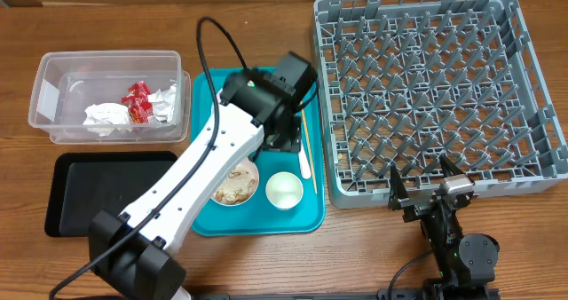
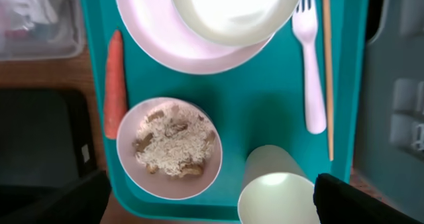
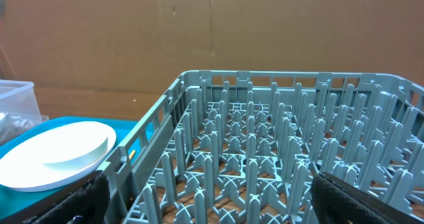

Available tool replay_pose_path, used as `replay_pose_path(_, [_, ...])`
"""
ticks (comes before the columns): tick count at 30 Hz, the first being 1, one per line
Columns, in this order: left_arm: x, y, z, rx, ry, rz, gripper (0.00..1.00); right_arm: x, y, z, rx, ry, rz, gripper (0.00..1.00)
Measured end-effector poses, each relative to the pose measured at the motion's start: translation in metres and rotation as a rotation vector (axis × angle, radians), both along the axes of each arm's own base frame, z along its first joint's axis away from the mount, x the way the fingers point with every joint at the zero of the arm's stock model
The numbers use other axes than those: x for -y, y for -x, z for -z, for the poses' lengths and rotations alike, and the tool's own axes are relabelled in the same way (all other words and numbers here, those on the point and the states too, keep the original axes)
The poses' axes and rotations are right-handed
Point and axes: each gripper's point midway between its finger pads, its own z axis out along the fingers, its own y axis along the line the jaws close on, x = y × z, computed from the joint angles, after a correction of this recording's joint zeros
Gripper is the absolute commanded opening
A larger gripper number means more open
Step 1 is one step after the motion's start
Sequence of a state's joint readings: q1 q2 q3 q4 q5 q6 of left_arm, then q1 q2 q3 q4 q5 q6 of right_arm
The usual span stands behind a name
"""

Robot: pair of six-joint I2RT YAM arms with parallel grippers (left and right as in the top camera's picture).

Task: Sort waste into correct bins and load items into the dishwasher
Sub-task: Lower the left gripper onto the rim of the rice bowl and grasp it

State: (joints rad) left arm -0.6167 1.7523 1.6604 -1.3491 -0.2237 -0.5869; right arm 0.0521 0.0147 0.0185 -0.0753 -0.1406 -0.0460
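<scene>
Red wrapper [image 1: 137,102] and napkins [image 1: 106,115] lie in the clear tub [image 1: 55,76]

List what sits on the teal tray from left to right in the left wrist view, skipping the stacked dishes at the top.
carrot → bowl of rice scraps → cup → white fork → wooden stick

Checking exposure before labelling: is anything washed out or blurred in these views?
Left wrist: the bowl on the pink plate is blown out white, the clear tub soft. Right wrist: the dish rack reads sharp, evenly lit. Overhead: even light, no glare.
</scene>
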Motion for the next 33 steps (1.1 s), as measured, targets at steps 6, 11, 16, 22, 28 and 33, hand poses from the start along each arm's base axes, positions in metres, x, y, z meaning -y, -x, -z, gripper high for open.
replay_pose_path(6, [-0.007,0.016,0.034,-0.081,-0.027,-0.006,1.0,0.0,0.0,0.0,0.0,0.0,0.0,1.0])
replay_pose_path(11, [-0.006,0.017,0.043,-0.085,-0.022,-0.007,0.95,0.0,0.0,0.0,0.0,0.0,0.0,1.0])
replay_pose_path(16, [-0.005,0.016,0.044,-0.079,-0.018,-0.008,0.81,0.0,0.0,0.0,0.0,0.0,0.0,1.0])
replay_pose_path(22, [-0.005,0.016,0.044,-0.077,-0.015,-0.021,0.43,0.0,0.0,0.0,0.0,0.0,0.0,1.0])
replay_pose_path(28, [-0.004,0.012,0.043,-0.059,0.002,-0.073,0.41,0.0,0.0,0.0,0.0,0.0,0.0,1.0])
replay_pose_path(33, [-0.014,0.011,0.045,-0.068,0.0,-0.135,0.38,0.0,0.0,0.0,0.0,0.0,0.0,1.0])
